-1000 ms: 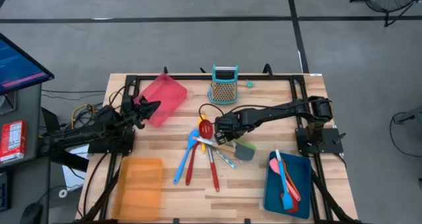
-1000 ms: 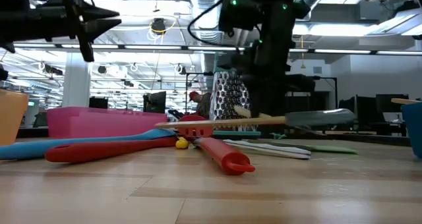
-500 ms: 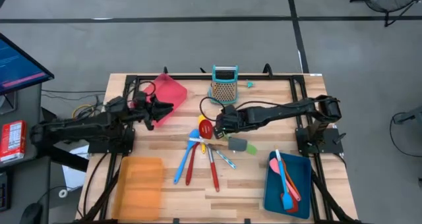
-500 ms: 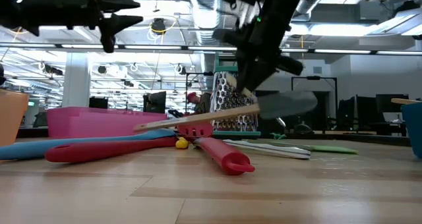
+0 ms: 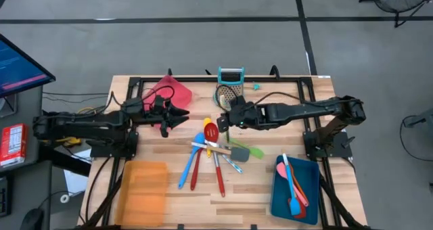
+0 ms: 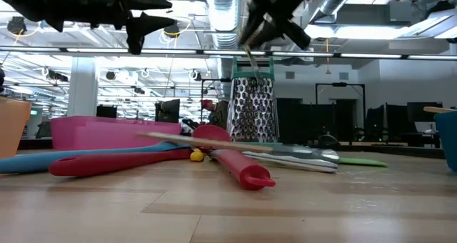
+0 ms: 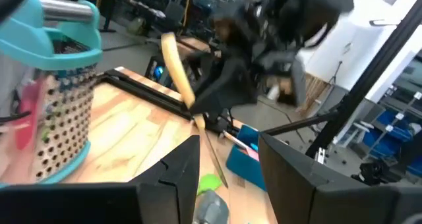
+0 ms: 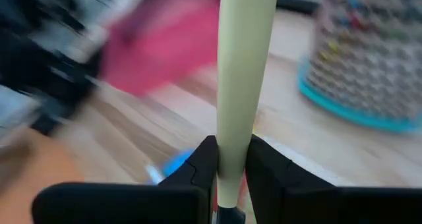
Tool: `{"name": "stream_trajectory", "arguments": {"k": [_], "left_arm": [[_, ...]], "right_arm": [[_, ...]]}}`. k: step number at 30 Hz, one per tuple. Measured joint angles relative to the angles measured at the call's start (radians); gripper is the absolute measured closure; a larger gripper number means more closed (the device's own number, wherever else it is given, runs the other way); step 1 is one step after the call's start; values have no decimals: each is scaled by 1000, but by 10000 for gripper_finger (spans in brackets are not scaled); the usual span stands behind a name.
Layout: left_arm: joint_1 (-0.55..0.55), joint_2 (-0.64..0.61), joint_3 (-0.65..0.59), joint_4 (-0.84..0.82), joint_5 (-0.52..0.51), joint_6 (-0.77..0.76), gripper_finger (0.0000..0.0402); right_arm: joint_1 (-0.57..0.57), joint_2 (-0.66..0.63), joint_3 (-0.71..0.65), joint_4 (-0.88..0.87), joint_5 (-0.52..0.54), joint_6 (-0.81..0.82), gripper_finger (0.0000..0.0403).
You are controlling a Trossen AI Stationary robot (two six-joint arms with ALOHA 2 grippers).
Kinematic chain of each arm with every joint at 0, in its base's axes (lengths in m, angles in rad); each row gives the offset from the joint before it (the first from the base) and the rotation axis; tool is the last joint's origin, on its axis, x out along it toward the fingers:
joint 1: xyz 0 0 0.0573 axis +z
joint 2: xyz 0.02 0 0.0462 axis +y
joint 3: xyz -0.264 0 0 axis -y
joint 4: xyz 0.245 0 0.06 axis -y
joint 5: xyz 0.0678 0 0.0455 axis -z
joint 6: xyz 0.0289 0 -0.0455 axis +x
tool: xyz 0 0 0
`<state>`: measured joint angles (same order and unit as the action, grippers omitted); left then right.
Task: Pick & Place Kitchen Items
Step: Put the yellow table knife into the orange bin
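I log the right hand (image 5: 229,116) just beside the box grater (image 5: 230,88), pinching a cream-handled utensil (image 8: 240,85). Left hand (image 5: 181,114), fingers spread, empty, hovers between the red tray (image 5: 177,92) and grater, above the utensil pile (image 5: 210,152).

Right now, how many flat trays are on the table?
3: red tray at the far left, partly under the left arm; orange tray near left; blue tray near right, holding utensils.
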<state>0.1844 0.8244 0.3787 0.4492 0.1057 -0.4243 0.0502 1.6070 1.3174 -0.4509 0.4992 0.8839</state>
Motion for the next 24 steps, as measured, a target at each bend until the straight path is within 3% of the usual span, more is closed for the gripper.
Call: {"name": "stream_trajectory", "arguments": {"k": [4, 11, 24], "left_arm": [[-26, 52, 50, 3, 18, 35, 262], [-36, 137, 132, 29, 137, 56, 262], [-27, 279, 194, 40, 179, 88, 262]], "right_arm": [[0, -14, 0, 128, 0, -77, 346], [4, -13, 0, 303, -67, -180, 346], [38, -13, 0, 404, -83, -275, 346]]}}
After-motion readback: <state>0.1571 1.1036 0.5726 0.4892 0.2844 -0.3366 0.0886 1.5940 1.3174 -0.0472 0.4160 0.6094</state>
